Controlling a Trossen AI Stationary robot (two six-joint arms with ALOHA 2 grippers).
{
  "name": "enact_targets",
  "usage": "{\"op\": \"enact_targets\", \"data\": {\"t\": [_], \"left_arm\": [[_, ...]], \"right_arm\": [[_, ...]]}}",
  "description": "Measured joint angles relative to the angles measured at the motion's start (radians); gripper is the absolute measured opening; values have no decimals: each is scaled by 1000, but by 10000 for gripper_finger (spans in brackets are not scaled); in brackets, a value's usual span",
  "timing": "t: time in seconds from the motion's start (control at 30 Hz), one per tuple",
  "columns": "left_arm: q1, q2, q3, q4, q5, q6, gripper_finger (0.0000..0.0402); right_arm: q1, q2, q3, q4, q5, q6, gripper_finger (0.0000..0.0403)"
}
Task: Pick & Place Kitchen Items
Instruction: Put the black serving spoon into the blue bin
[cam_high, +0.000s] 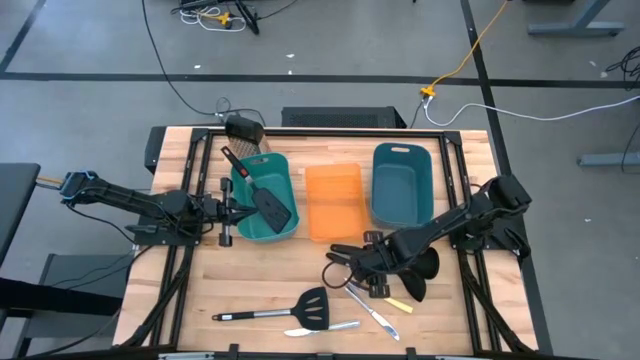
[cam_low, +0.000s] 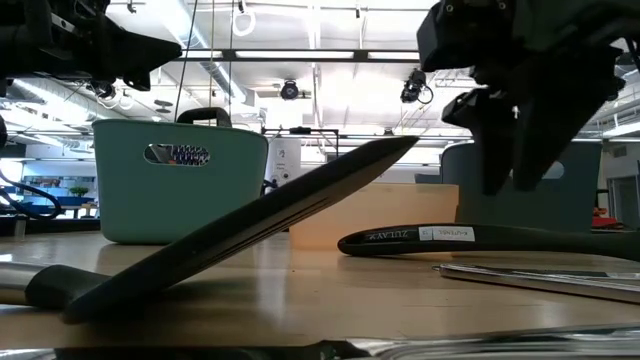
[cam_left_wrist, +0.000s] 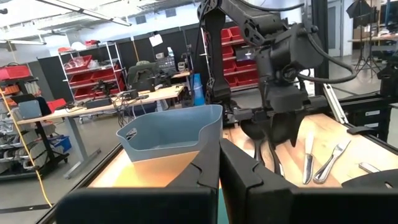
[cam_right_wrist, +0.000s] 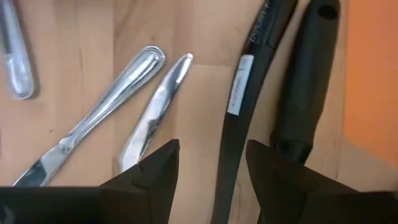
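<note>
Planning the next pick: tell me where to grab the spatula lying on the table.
Grip the spatula mid-handle, from straight above, closing across it. It lies flat, with bare table on both sides of the handle; a silver knife crowds its slotted head.

One black slotted spatula (cam_high: 268, 200) leans tilted in a teal bin, blade low, handle up over the rim. A second spatula (cam_high: 290, 311) lies flat on the table. Two silver knives (cam_high: 322, 328) lie beside it — a yellow-handled knife (cam_high: 398, 304) nearby. Two black ladles (cam_high: 420, 268) lie side by side, handles parallel.
</note>
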Motion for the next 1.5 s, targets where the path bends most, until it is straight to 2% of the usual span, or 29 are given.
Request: {"op": "enact_targets", "data": {"t": [0.37,0.63,0.93,1.3,1.4,1.5], "left_arm": [[0,0,0,-8,-1,0,7],[0,0,0,-8,-1,0,7],[0,0,0,-8,-1,0,7],[0,0,0,-10,-1,-1,7],[0,0,0,-15,-2,-1,7],[0,0,0,-15,-1,-1,7]], "right_arm": [[44,0,-43,4,104,165,197],[61,-1,-119,92,119,247,197],[61,1,-119,94,144,247,197],[60,77,-120,143,122,242,196],[61,81,-120,150,122,226,184],[61,81,-119,154,119,220,151]]}}
